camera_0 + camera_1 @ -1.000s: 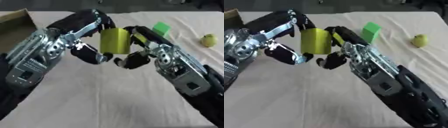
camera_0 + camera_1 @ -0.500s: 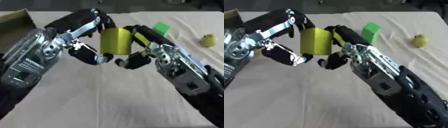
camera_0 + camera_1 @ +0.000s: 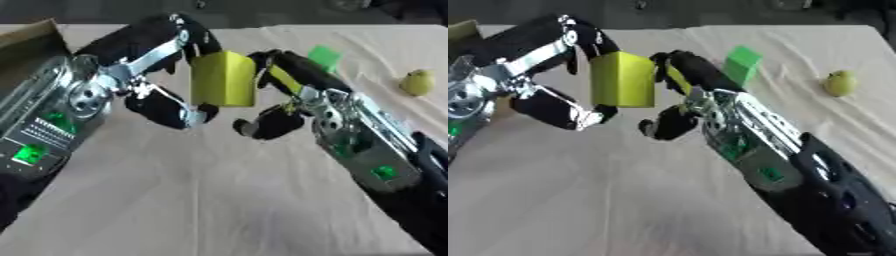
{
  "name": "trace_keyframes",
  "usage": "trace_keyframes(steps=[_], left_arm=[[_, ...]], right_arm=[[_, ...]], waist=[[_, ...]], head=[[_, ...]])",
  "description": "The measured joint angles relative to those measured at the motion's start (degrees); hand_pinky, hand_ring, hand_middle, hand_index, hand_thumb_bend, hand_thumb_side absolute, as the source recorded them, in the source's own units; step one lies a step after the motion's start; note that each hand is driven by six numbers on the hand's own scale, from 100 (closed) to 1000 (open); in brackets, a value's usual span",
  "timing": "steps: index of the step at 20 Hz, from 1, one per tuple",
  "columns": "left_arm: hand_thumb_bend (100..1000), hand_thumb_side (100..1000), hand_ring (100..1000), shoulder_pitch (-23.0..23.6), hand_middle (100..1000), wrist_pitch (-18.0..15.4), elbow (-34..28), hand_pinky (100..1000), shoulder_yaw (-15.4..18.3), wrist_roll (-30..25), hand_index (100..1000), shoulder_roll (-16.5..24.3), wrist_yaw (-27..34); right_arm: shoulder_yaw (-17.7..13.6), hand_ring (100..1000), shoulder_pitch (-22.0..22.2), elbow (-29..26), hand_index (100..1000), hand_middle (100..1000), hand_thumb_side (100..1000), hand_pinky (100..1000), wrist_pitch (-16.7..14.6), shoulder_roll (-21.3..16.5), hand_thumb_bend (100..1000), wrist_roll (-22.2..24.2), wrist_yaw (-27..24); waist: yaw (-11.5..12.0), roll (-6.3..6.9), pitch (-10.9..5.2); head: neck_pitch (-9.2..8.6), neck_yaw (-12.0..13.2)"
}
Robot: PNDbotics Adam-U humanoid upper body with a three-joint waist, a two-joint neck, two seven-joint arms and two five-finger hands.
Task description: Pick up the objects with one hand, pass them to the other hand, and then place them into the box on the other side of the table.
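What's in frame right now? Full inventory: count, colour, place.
Block: 1, yellow-green, held above the table centre between both hands.
Cube: 1, green, on the cloth behind the right hand.
Round fruit: 1, yellow-green, far right on the cloth.
Box: 1, brown cardboard, far left edge, partly out of view.
Tablecloth: 1, beige, covers the table.
Left hand: 1, black and silver, fingers curled on the block's left side.
Right hand: 1, black, fingers on the block's right side.

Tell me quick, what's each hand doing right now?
Left hand: shut on the yellow block.
Right hand: also shut on the yellow block, from the other side.
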Motion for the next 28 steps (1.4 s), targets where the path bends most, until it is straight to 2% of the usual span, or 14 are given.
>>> trace_keyframes(steps=[5,10,12,22,28], left_arm=[[100,129,625,1.96,427,1.04,-0.01,453,2.95,2.7,491,1.01,-0.31],[100,119,626,3.78,428,1.73,0.18,456,6.04,6.03,491,2.79,-0.8],[100,100,627,4.34,424,1.93,0.4,464,7.19,7.05,493,3.73,-0.92],[100,100,627,8.66,428,4.77,2.09,474,14.82,10.38,495,12.05,-1.81],[100,100,626,10.35,428,6.89,4.46,476,18.33,11.89,496,15.24,-1.26]], right_arm=[[-0.77,729,0.44,-0.66,861,712,100,815,0.02,-0.53,480,-0.02,0.25],[-1.88,730,1.2,-1.84,859,713,143,817,0.15,-1.74,466,-0.15,0.98],[-2.44,731,1.52,-2.09,853,713,248,821,0.35,-2.3,413,-0.35,1.18],[-7.01,740,4.89,-2.13,842,718,273,829,4.05,-7.18,394,-4.05,0.38],[-8.89,742,5.87,-2.13,840,720,296,833,5.75,-9.07,374,-5.76,-1.18]], waist=[[0.02,-0.02,0.0],[0.0,-0.02,0.0],[-0.01,0.0,0.0],[0.08,0.52,0.0],[0.19,0.69,0.0]], head=[[-0.06,0.0],[-0.3,0.05],[-0.35,0.24],[-0.61,3.39],[-1.58,5.85]])
